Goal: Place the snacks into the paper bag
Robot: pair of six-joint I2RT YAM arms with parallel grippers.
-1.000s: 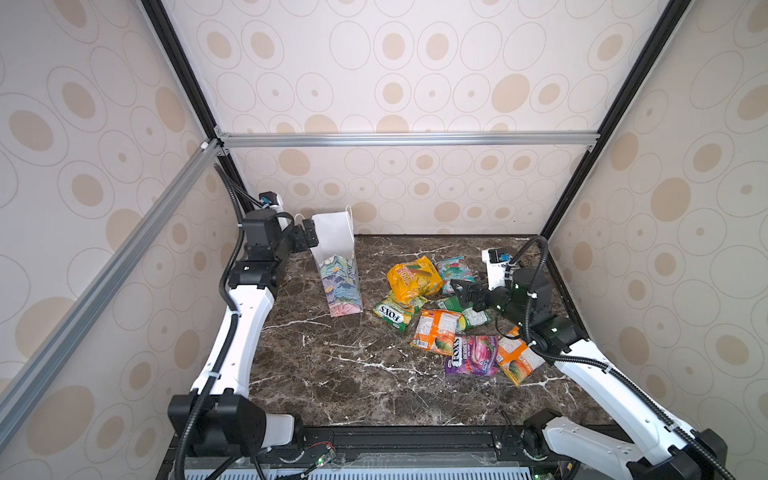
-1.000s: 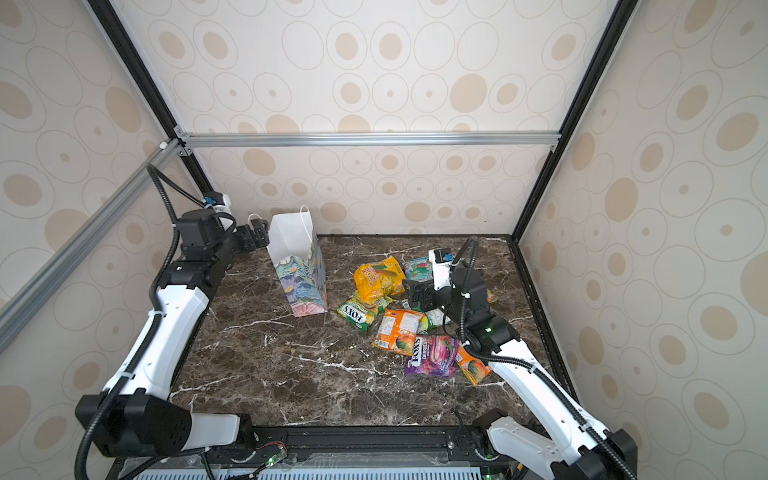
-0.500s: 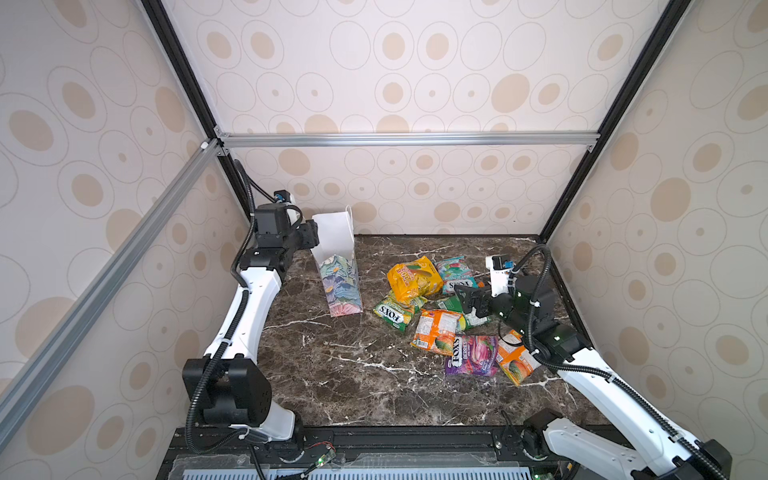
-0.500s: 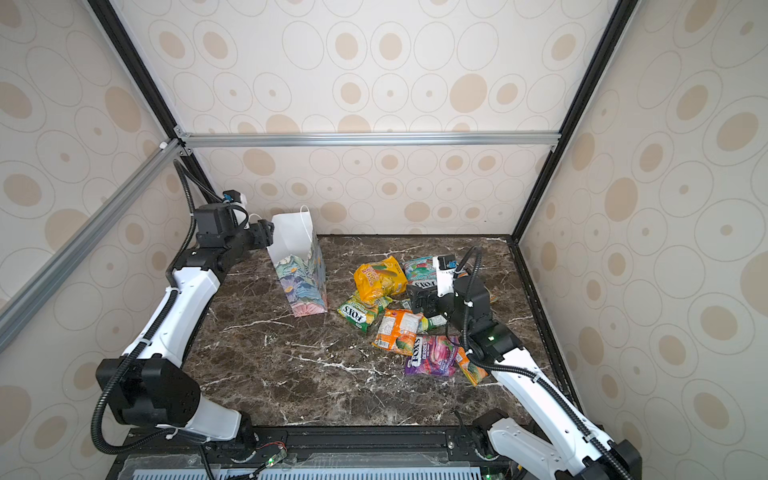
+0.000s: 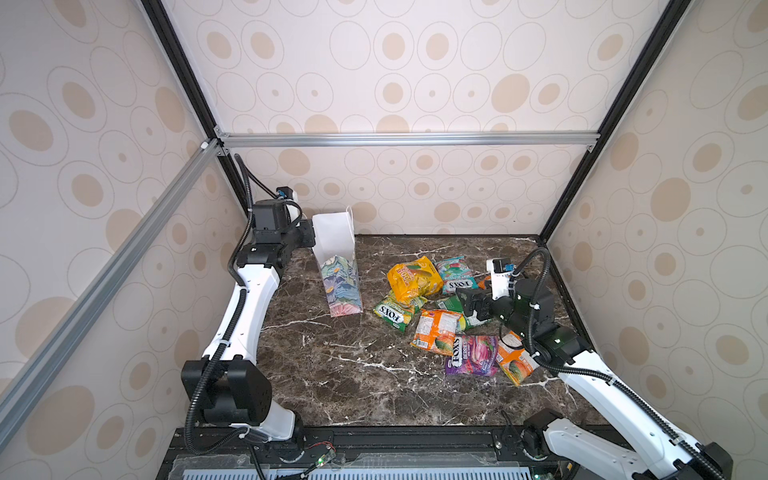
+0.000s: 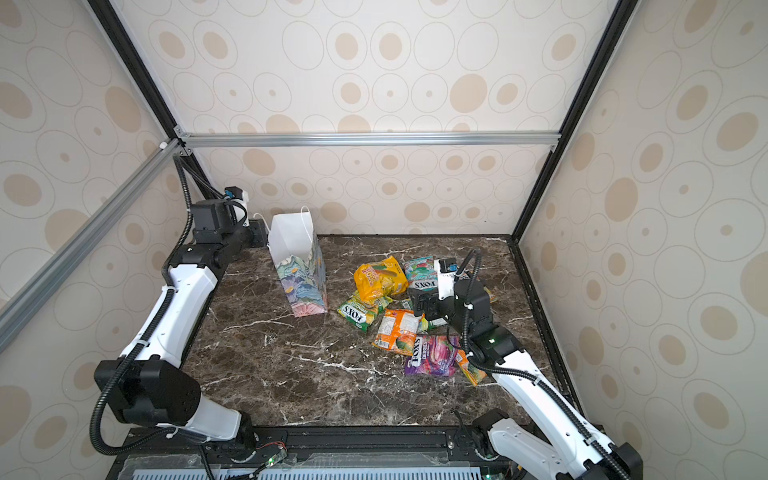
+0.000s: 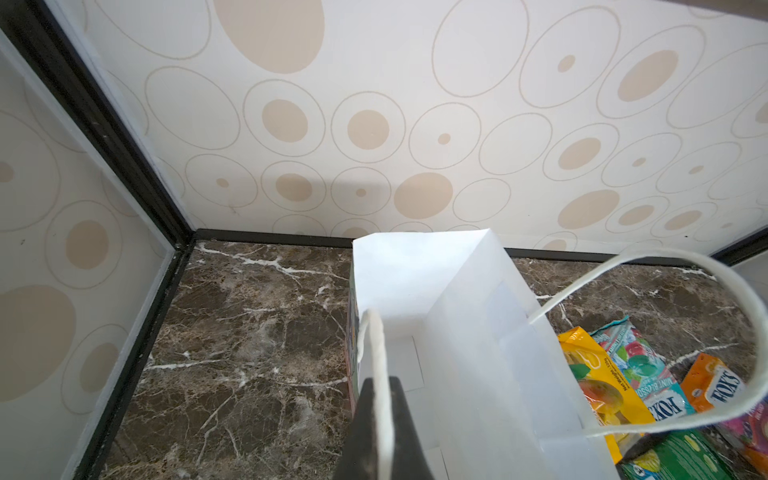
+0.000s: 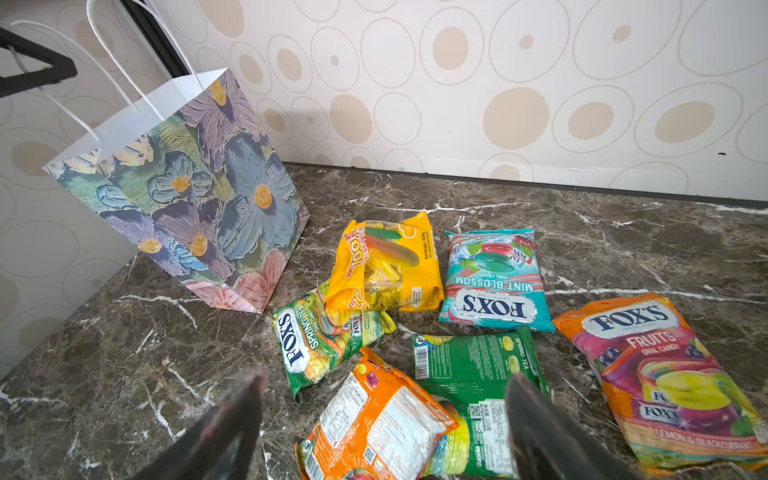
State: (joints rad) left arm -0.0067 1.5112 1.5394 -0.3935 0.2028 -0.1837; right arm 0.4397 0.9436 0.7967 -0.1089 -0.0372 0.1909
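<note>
Notably, the left gripper's fingertips were visible beside the rim of the paper bag in both top views. The left wrist view showed its jaws fully closed on one white cord handle at the bag's mouth. The second handle looped, blurred, across that view over the packets beyond the bag.

The bag stood on its base on the marble table. All visible snacks lay outside it, on the side away from the left gripper.

- The green packet lay nearest the bag, partly under the yellow packet.
- The teal packet lay beyond the yellow one.
- The purple packet lay farther from the bag.

The right gripper was spread wide and held nothing. It was positioned over the face-down orange packet and the dark green packet; contact could not be determined. In both top views the right arm covered most of the dark green packet and the fruits packet.
</note>
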